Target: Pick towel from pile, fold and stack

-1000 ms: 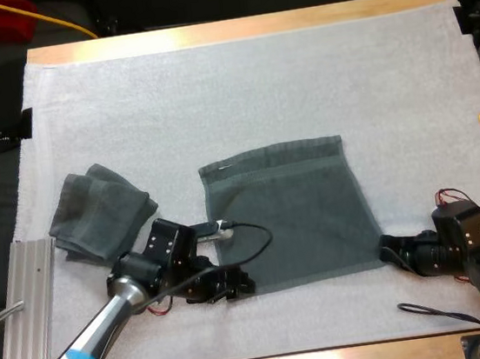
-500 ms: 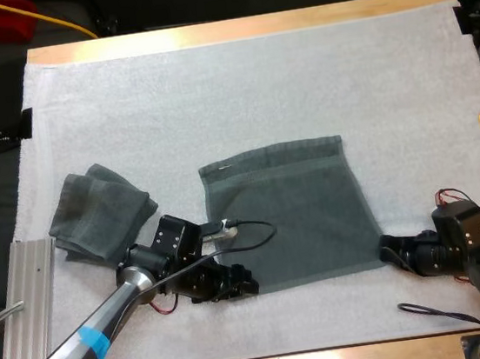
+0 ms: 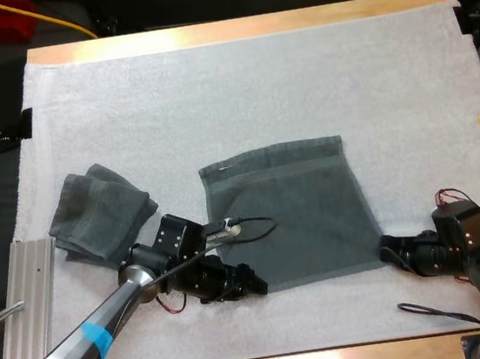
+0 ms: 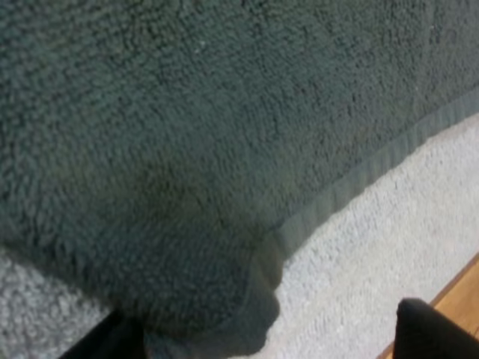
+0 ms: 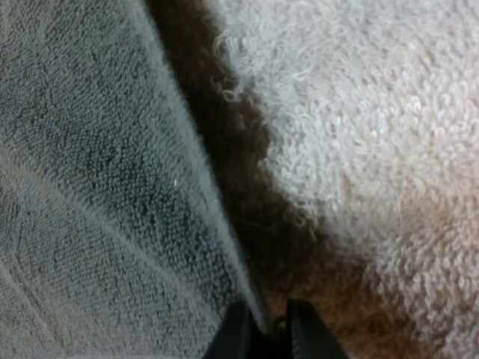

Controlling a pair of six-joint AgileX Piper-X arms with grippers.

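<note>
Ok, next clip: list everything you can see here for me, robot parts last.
spread towel: one, dark grey-green, flat mid-mat
bunched towel: one, dark grey-green, mat's left side
mat: one, white, covering the table
table: one, wooden, edges showing far and near
metal rail: one, silver, beside the mat's near left edge
left gripper: one, black, jaws open at the spread towel's near left corner
right gripper: one, black, jaws shut on the spread towel's near right corner
</note>
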